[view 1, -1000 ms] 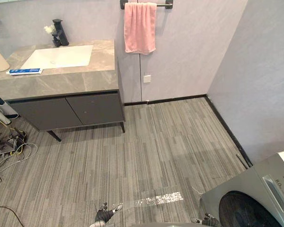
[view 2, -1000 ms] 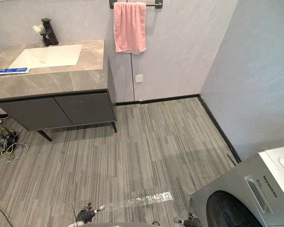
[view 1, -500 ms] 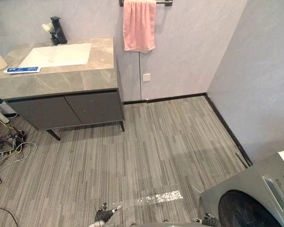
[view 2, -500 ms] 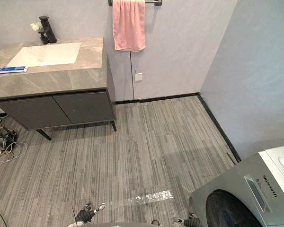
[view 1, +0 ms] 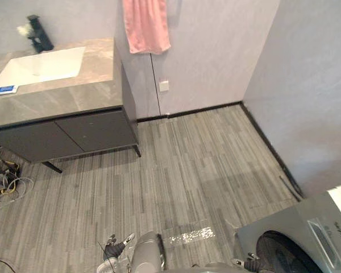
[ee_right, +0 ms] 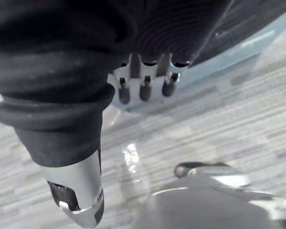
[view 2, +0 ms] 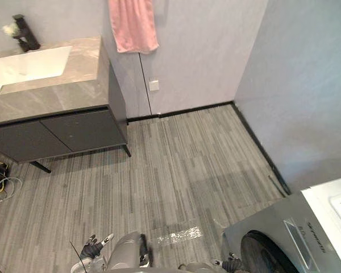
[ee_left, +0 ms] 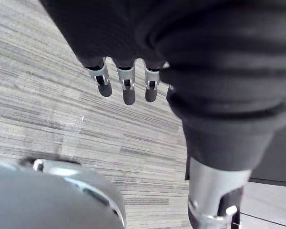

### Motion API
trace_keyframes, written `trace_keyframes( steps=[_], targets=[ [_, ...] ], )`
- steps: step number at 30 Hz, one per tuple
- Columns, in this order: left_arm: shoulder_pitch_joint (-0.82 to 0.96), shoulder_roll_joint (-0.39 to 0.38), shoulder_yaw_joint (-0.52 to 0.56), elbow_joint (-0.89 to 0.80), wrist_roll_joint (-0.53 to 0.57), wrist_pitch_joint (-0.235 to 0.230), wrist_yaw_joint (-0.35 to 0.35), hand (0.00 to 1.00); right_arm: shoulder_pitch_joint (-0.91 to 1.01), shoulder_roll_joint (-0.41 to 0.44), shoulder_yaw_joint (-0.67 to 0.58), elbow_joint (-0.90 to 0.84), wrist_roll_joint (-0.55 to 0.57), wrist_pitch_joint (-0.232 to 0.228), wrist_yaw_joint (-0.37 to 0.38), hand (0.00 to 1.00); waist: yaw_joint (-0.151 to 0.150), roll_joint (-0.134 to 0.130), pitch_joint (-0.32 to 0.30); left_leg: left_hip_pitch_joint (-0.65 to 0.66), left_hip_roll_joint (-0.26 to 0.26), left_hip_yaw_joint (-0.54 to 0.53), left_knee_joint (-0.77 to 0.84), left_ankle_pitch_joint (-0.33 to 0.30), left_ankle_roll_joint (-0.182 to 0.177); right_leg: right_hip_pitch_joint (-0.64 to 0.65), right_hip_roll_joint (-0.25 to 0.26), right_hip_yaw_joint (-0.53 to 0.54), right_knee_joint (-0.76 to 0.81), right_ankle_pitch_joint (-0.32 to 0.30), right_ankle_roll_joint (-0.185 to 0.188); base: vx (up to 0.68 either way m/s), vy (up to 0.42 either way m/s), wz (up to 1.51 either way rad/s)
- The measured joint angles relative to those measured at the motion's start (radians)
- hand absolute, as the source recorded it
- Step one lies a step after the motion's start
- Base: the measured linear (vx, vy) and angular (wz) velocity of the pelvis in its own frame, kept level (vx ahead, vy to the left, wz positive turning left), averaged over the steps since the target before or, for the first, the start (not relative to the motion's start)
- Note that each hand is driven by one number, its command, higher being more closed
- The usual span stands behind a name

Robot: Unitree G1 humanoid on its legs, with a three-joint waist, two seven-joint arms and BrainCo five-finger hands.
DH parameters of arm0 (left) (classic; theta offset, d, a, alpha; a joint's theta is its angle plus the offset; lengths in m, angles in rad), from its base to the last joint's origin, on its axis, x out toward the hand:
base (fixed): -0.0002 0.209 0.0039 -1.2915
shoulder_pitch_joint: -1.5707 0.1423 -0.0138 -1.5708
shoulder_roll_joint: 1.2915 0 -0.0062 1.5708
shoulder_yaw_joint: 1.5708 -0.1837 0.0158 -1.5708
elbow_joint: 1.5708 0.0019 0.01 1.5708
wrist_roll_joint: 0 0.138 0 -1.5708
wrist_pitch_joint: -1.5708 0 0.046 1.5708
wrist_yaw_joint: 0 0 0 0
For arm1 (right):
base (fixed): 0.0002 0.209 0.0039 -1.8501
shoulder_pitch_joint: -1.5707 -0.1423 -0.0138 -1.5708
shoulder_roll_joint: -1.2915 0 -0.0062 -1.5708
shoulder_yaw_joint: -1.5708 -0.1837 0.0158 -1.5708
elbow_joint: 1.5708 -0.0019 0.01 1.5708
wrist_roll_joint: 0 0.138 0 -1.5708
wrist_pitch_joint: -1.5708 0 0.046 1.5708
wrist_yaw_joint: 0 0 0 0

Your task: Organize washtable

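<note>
The washtable [view 1: 62, 94] stands at the far left against the wall: a grey stone top over dark cabinet doors. It holds a white sink [view 1: 41, 65], a black tap [view 1: 38, 34] with a small white flower beside it, and a blue-and-white tube [view 1: 1, 90] lying at the counter's left end. My left hand [view 1: 115, 248] hangs low over the floor, far from the washtable; its fingers [ee_left: 127, 88] are straight and hold nothing. My right hand [view 1: 251, 263] hangs low by the washing machine, fingers [ee_right: 144, 88] relaxed and empty.
A pink towel [view 1: 146, 25] hangs on the wall right of the washtable, above a wall socket [view 1: 163, 85]. A grey washing machine [view 1: 298, 233] fills the lower right. Loose cables [view 1: 3, 182] lie on the striped floor [view 1: 182, 165] left of the cabinet.
The whole picture has shifted left, so the camera has turned; the cup at the counter's left end has left the frame. Both hands stay low and empty.
</note>
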Motion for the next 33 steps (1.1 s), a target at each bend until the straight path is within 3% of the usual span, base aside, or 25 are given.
trace_keyframes(
  steps=[1, 2, 3, 4, 5, 6, 8, 9, 10, 11, 12, 13, 14, 15, 16, 17, 18, 20, 22, 26, 28, 29, 30, 31, 33],
  targets=[
    [0.014, 0.016, 0.001, 0.002, 0.001, 0.003, -0.001, 0.00, 0.017, 0.029, 0.000, -0.022, 0.004, 0.000, 0.001, 0.00, 0.019, -0.045, -0.021, 0.024, -0.011, 0.049, 0.024, 0.003, 0.031, -0.031, -0.030, -0.003, 0.145, -0.045, 0.052, 0.57, 0.093, -0.80],
    [0.012, 0.029, 0.000, 0.000, 0.001, 0.003, -0.002, 0.00, 0.020, 0.043, 0.001, -0.043, 0.007, -0.002, 0.003, 0.00, 0.016, -0.070, -0.021, 0.048, -0.021, 0.065, 0.041, -0.025, 0.055, -0.102, -0.055, -0.030, 0.325, -0.039, 0.097, 0.84, 0.144, -0.58],
    [0.007, 0.039, -0.007, 0.000, 0.001, 0.004, -0.002, 0.00, 0.020, 0.050, 0.001, -0.063, 0.011, -0.006, 0.003, 0.00, 0.005, -0.081, -0.019, 0.078, -0.028, 0.068, 0.054, -0.063, 0.070, -0.182, -0.077, -0.067, 0.529, 0.027, 0.184, 0.66, 0.142, -0.13],
    [-0.005, 0.044, -0.016, 0.000, 0.001, 0.012, -0.002, 0.00, 0.017, 0.055, 0.003, -0.089, 0.014, -0.007, 0.002, 0.00, -0.014, -0.078, -0.014, 0.154, -0.034, 0.062, 0.062, -0.112, 0.077, -0.283, -0.115, -0.093, 0.798, 0.078, 0.214, 0.78, 0.162, 0.01],
    [-0.013, 0.041, -0.021, 0.000, 0.001, 0.013, -0.002, 0.00, 0.013, 0.054, 0.007, -0.098, 0.013, -0.006, 0.001, 0.00, -0.015, -0.078, -0.011, 0.197, -0.034, 0.063, 0.058, -0.119, 0.079, -0.305, -0.128, -0.106, 0.858, 0.074, 0.206, 0.62, 0.130, -0.10],
    [-0.025, 0.030, -0.039, -0.011, 0.000, 0.013, 0.000, 0.00, 0.014, 0.054, 0.028, -0.151, 0.012, -0.004, -0.002, 0.00, -0.011, -0.056, 0.005, 0.297, -0.025, 0.064, 0.031, -0.125, 0.088, -0.336, -0.150, -0.142, 0.902, 0.063, 0.168, 0.57, 0.084, -0.30],
    [-0.025, 0.016, -0.051, -0.082, 0.000, 0.007, 0.000, 0.00, 0.024, 0.057, 0.113, -0.333, 0.009, -0.007, -0.002, 0.00, -0.011, -0.007, 0.016, 0.423, 0.012, 0.065, -0.028, -0.135, 0.073, -0.417, -0.187, -0.235, 0.805, 0.054, 0.131, 0.49, 0.039, -0.39],
    [-0.028, 0.015, -0.053, -0.100, 0.000, 0.001, 0.001, 0.00, 0.026, 0.060, 0.131, -0.387, 0.008, -0.011, -0.003, 0.00, -0.012, -0.001, 0.016, 0.444, 0.019, 0.063, -0.039, -0.143, 0.060, -0.448, -0.197, -0.250, 0.750, 0.054, 0.131, 0.46, -0.013, -0.22],
    [-0.039, 0.017, -0.059, -0.126, -0.005, -0.008, 0.004, 0.00, 0.025, 0.069, 0.153, -0.499, 0.008, -0.019, -0.007, 0.00, -0.014, -0.007, 0.012, 0.476, 0.024, 0.053, -0.060, -0.165, 0.025, -0.504, -0.217, -0.252, 0.590, 0.067, 0.143, 0.48, -0.069, 0.09],
    [-0.058, 0.030, -0.060, -0.127, -0.016, -0.013, 0.007, 0.00, 0.022, 0.074, 0.160, -0.587, 0.009, -0.031, -0.011, 0.00, -0.035, -0.024, 0.004, 0.495, 0.023, 0.035, -0.080, -0.196, -0.015, -0.542, -0.228, -0.222, 0.410, 0.112, 0.152, 0.60, -0.148, 0.39],
    [-0.068, 0.041, -0.059, -0.125, -0.016, -0.013, 0.014, 0.00, 0.019, 0.077, 0.166, -0.641, 0.009, -0.036, -0.026, 0.00, -0.046, -0.039, 0.004, 0.516, 0.021, 0.012, -0.092, -0.221, -0.033, -0.553, -0.227, -0.180, 0.315, 0.154, 0.162, 0.52, -0.181, 0.51],
    [-0.070, 0.046, -0.059, -0.125, -0.017, -0.014, 0.018, 0.00, 0.018, 0.078, 0.168, -0.658, 0.009, -0.037, -0.030, 0.00, -0.052, -0.045, 0.005, 0.525, 0.021, 0.005, -0.094, -0.231, -0.048, -0.556, -0.227, -0.163, 0.297, 0.169, 0.166, 0.55, -0.274, 0.69],
    [-0.056, 0.062, -0.052, -0.130, -0.017, -0.014, 0.031, 0.00, 0.025, 0.082, 0.204, -0.717, 0.009, -0.040, -0.047, 0.00, -0.061, -0.075, -0.004, 0.576, 0.040, -0.013, -0.098, -0.269, -0.101, -0.553, -0.206, -0.100, 0.293, 0.228, 0.159, 0.59, -0.359, 0.87],
    [-0.035, 0.066, -0.051, -0.145, -0.017, -0.014, 0.043, 0.00, 0.044, 0.078, 0.242, -0.765, 0.009, -0.043, -0.049, 0.00, -0.069, -0.084, -0.009, 0.591, 0.069, -0.052, -0.020, -0.288, -0.130, -0.530, -0.183, -0.107, 0.373, 0.261, 0.138, 0.60, -0.392, 0.93],
    [-0.028, 0.061, -0.046, -0.157, -0.017, -0.014, 0.047, 0.00, 0.048, 0.070, 0.251, -0.782, 0.009, -0.045, -0.048, 0.00, -0.071, -0.071, -0.011, 0.569, 0.100, -0.074, 0.069, -0.285, -0.126, -0.514, -0.170, -0.137, 0.407, 0.222, 0.119, 0.63, -0.426, 0.71],
    [-0.010, 0.022, -0.043, -0.198, -0.020, -0.014, 0.048, 0.00, 0.055, 0.049, 0.274, -0.840, 0.009, -0.051, -0.046, 0.00, -0.055, -0.033, -0.018, 0.466, 0.180, -0.102, 0.301, -0.230, -0.074, -0.467, -0.128, -0.191, 0.412, 0.172, 0.081, 0.60, -0.404, 0.37],
    [0.012, -0.007, -0.045, -0.224, -0.027, -0.015, 0.047, 0.00, 0.055, 0.041, 0.285, -0.897, 0.019, -0.068, -0.050, 0.00, -0.045, -0.002, -0.015, 0.365, 0.245, -0.105, 0.495, -0.093, -0.030, -0.425, -0.094, -0.224, 0.402, 0.136, 0.048, 0.59, -0.387, 0.27],
    [0.016, -0.032, -0.062, -0.229, -0.037, -0.012, 0.045, 0.00, 0.037, 0.039, 0.276, -0.925, 0.036, -0.087, -0.069, 0.00, -0.040, 0.006, -0.008, 0.249, 0.261, -0.098, 0.620, -0.118, -0.065, -0.338, -0.086, -0.268, 0.335, 0.120, 0.029, 0.63, -0.373, 0.48],
    [0.018, -0.036, -0.091, -0.289, -0.065, -0.013, 0.044, 0.00, 0.030, 0.034, 0.239, -0.940, 0.046, -0.092, -0.089, 0.00, -0.033, -0.008, 0.002, 0.168, 0.235, -0.037, 0.592, -0.146, -0.059, -0.221, -0.089, -0.309, 0.222, 0.120, 0.029, 0.54, -0.259, 0.75],
    [0.018, -0.035, -0.125, -0.535, -0.117, -0.015, 0.047, 0.00, -0.019, 0.011, 0.144, -0.990, 0.082, -0.121, -0.137, 0.00, -0.030, -0.016, 0.005, 0.058, 0.166, 0.145, 0.219, -0.146, -0.045, -0.055, -0.097, -0.396, 0.050, 0.117, 0.033, 0.39, -0.094, 0.48],
    [0.019, -0.040, -0.135, -0.661, -0.117, -0.015, 0.050, 0.00, -0.025, 0.012, 0.110, -1.023, 0.089, -0.122, -0.162, 0.00, -0.029, -0.016, 0.001, 0.059, 0.126, 0.202, 0.068, -0.119, -0.039, -0.023, -0.114, -0.410, 0.032, 0.095, 0.071, 0.46, 0.031, 0.12],
    [0.019, -0.047, -0.153, -0.749, -0.109, -0.015, 0.052, 0.00, -0.009, 0.012, 0.092, -1.044, 0.093, -0.123, -0.165, 0.00, -0.028, -0.013, -0.004, 0.077, 0.090, 0.207, 0.033, -0.054, 0.038, 0.000, -0.135, -0.408, 0.065, 0.059, 0.113, 0.54, 0.103, 0.01],
    [0.017, -0.046, -0.165, -0.788, -0.096, -0.017, 0.060, 0.00, 0.005, 0.017, 0.086, -1.050, 0.094, -0.122, -0.163, 0.00, -0.024, -0.024, -0.009, 0.086, 0.059, 0.199, 0.040, -0.029, 0.078, -0.003, -0.161, -0.404, 0.136, 0.035, 0.136, 0.73, 0.159, 0.33],
    [0.003, -0.045, -0.188, -0.845, -0.070, -0.008, 0.069, 0.00, 0.032, 0.048, 0.075, -1.055, 0.095, -0.122, -0.162, 0.00, -0.045, -0.050, -0.025, 0.131, 0.008, 0.192, 0.017, -0.054, 0.102, -0.061, -0.238, -0.401, 0.331, 0.045, 0.132, 0.45, 0.088, 0.51],
    [-0.006, -0.045, -0.217, -0.921, -0.030, 0.004, 0.072, 0.00, 0.030, 0.067, 0.076, -1.055, 0.096, -0.120, -0.161, 0.00, -0.056, -0.063, -0.024, 0.168, -0.029, 0.173, 0.000, -0.077, 0.117, -0.134, -0.287, -0.384, 0.521, 0.114, 0.111, 0.46, 0.073, 0.54]
  ],
)
